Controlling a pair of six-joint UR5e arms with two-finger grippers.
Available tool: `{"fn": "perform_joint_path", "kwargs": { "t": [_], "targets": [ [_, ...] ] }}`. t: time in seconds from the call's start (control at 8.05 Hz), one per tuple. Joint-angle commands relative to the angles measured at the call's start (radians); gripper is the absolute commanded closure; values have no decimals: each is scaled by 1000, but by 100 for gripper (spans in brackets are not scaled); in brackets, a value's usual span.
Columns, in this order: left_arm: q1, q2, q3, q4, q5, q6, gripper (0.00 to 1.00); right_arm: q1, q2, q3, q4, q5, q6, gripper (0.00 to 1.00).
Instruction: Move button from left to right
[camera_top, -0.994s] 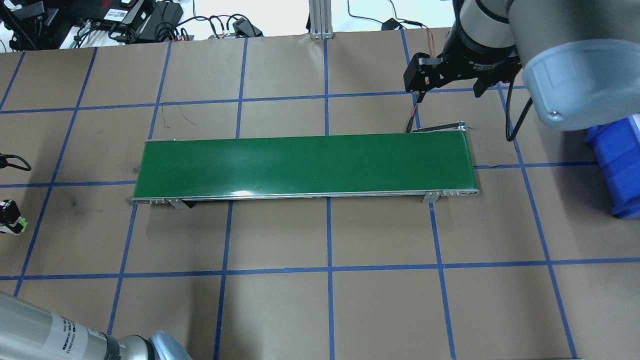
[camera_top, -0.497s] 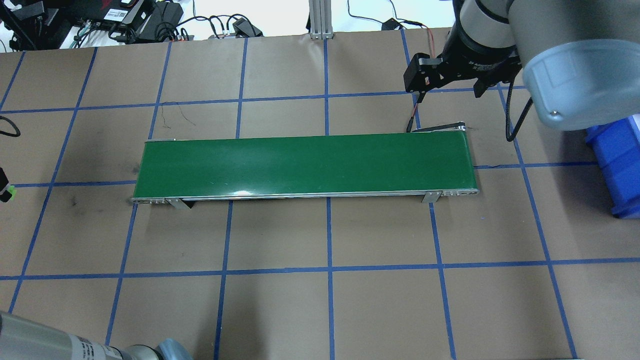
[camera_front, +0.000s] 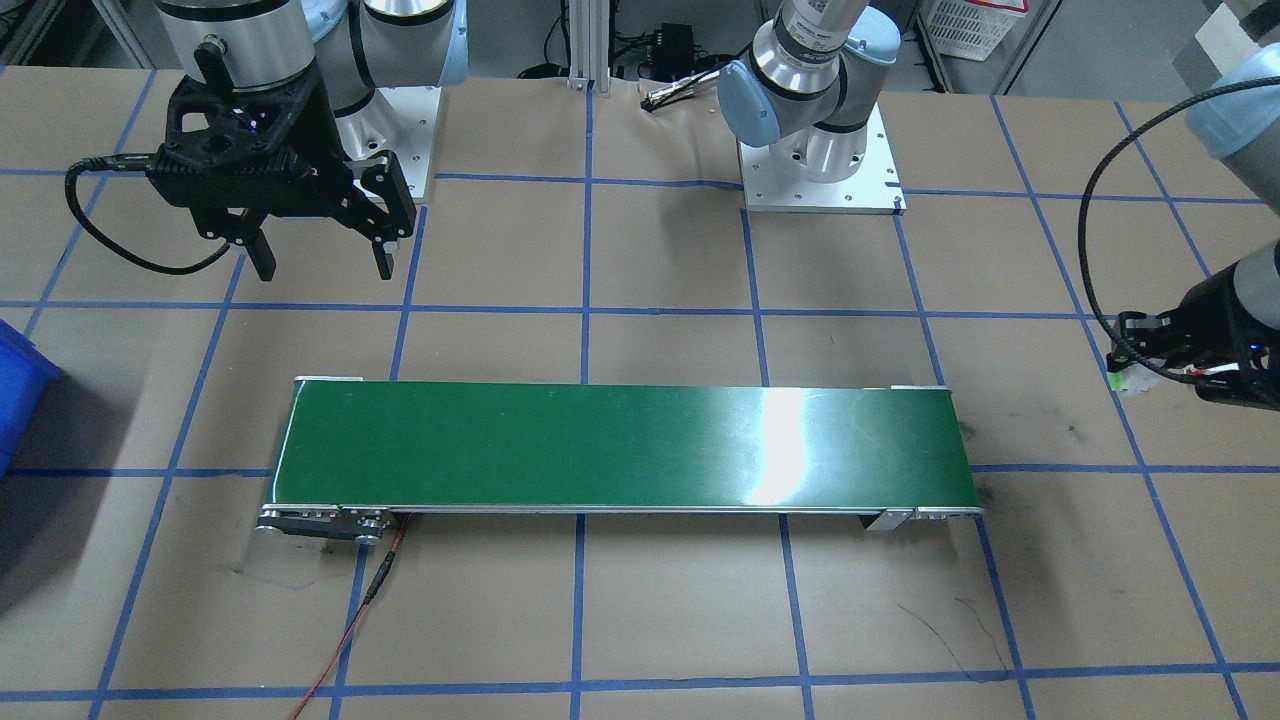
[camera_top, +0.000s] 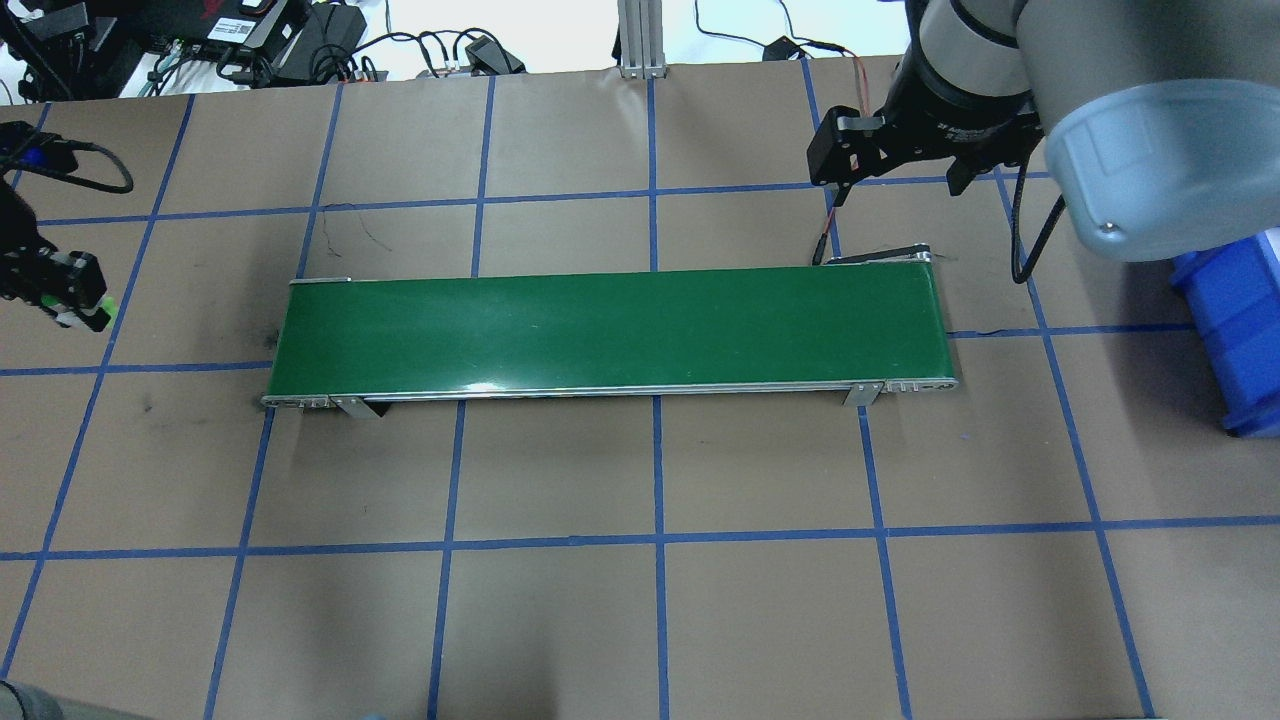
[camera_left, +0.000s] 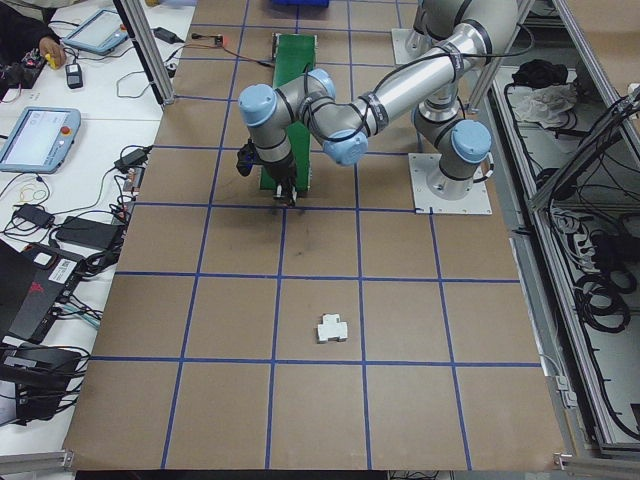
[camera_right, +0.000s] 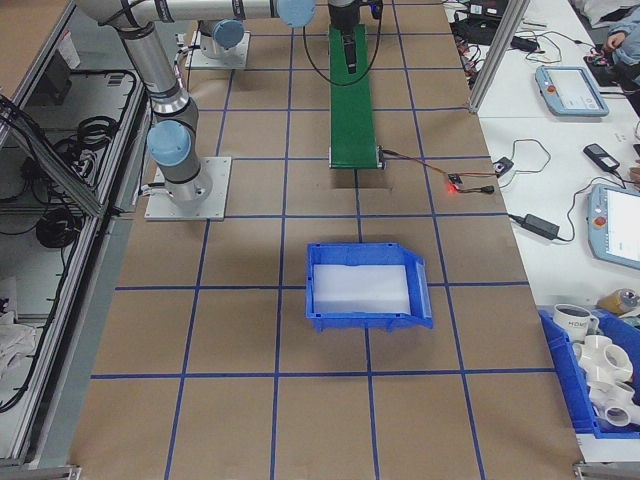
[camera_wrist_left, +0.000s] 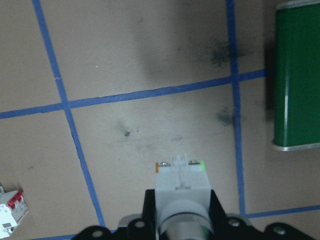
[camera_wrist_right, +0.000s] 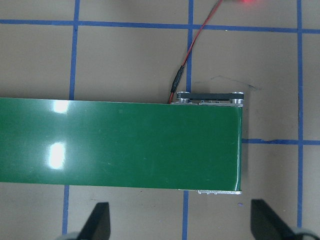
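1. The left end effector (camera_top: 75, 300) grips the button (camera_wrist_left: 181, 186), clamped around its collar, with the pale blocky base pointing away from the wrist camera.
2. The button hangs above the brown bench (camera_top: 560, 620), off the left end of the green conveyor belt (camera_top: 610, 330) and near it.
3. In the left wrist view, the belt's rounded end (camera_wrist_left: 295, 75) sits at the upper right, and a white breaker with red parts (camera_wrist_left: 11, 217) lies at the lower left, well apart from the button.
4. The right end effector (camera_front: 320, 255) hovers with its fingers spread wide and nothing between them, above the bench beside the belt's right end.
5. A blue bin (camera_right: 368, 285) rests on the bench beyond the belt's right end.
6. A red wire (camera_front: 345, 640) runs from that end of the belt.
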Motion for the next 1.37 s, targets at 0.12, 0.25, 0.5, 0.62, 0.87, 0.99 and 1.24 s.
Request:
{"fn": "perform_joint_path", "kwargs": {
  "t": [0.12,0.25,0.5,0.62,0.87,0.99,1.24],
  "targets": [
    [-186,1,-8,-16,-34,-269,100,0,1,0,0,0,0,0],
    [-207,-6,-10,-15,-37,-315,100,0,0,0,0,0,0,0],
    [-214,-38,-10,1,-69,-319,100,0,0,0,0,0,0,0],
    [-217,-62,-11,5,-70,-320,100,0,0,0,0,3,3,0],
    [-218,-87,-13,5,-75,-320,100,0,0,0,0,2,2,0],
    [-224,-102,-14,5,-77,-338,100,0,0,0,0,0,2,0],
    [-241,-121,-40,36,-115,-343,100,0,0,0,0,2,2,0]
  ]
}}
